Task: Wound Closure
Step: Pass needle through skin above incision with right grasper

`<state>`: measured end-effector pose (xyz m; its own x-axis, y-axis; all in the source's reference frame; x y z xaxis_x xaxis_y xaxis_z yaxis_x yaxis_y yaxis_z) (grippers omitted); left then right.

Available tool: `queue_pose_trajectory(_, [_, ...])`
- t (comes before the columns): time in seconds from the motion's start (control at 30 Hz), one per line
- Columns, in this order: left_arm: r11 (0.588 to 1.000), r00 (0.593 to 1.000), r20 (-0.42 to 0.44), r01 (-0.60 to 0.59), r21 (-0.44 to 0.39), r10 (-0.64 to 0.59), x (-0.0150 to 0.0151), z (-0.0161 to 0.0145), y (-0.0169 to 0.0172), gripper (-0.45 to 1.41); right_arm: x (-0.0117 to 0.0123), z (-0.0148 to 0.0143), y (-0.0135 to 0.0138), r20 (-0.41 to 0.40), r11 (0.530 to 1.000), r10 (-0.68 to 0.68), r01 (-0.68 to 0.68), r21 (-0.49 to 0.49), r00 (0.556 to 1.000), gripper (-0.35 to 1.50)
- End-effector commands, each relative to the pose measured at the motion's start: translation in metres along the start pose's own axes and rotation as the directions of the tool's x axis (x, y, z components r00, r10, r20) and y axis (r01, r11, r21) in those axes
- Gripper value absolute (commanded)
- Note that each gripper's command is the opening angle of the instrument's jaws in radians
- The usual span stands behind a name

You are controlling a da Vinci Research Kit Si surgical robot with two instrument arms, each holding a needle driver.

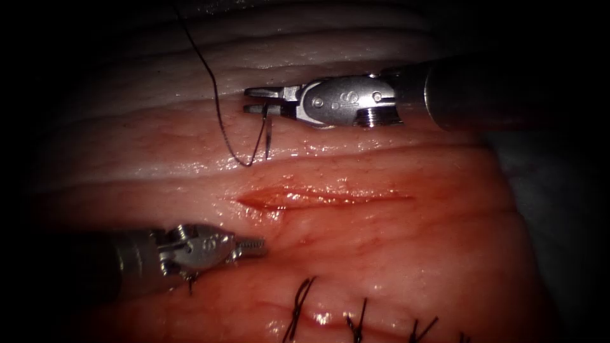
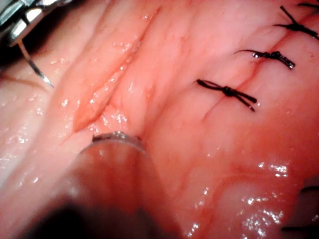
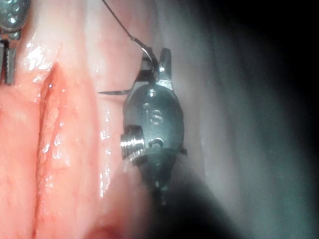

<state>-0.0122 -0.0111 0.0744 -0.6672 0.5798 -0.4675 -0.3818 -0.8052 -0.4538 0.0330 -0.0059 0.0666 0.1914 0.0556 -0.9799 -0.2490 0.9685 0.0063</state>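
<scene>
The right tool (image 1: 257, 100) holds the needle (image 1: 269, 134) near its thread end, jaws closed on it above the cut (image 1: 318, 198); the needle hangs clear of the tissue (image 1: 413, 254), point down, not in it. The left tool (image 1: 253, 246) rests below the cut's left end, jaws closed on nothing. Risks, as judged: the grip so near the swage could let the thin steel curve swivel or slip, and the slack thread (image 1: 210, 76), looping beside the needle, could snag on the jaws. The tissue is wet, glossy and ridged, pale fat above and pinker around the shallow, red-lined cut. Dark knotted stitches (image 1: 302, 305) sit below.
</scene>
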Motion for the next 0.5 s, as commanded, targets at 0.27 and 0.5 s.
queue_pose_trajectory(0.27, [1.0, 1.0, 0.0, 0.001, -0.002, -0.001, 0.0002, 0.0007, 0.0, -0.15, -0.0002, 0.001, -0.0004, -0.013, 1.0, -0.004, 0.004, 0.004, 1.0, -0.35])
queue_pose_trajectory(0.5, [1.0, 1.0, 0.001, 0.005, -0.006, -0.005, 0.0006, 0.0003, -0.0001, -0.15, -0.0005, 0.0012, -0.0009, -0.009, 1.0, -0.028, 0.028, 0.011, 1.0, -0.35])
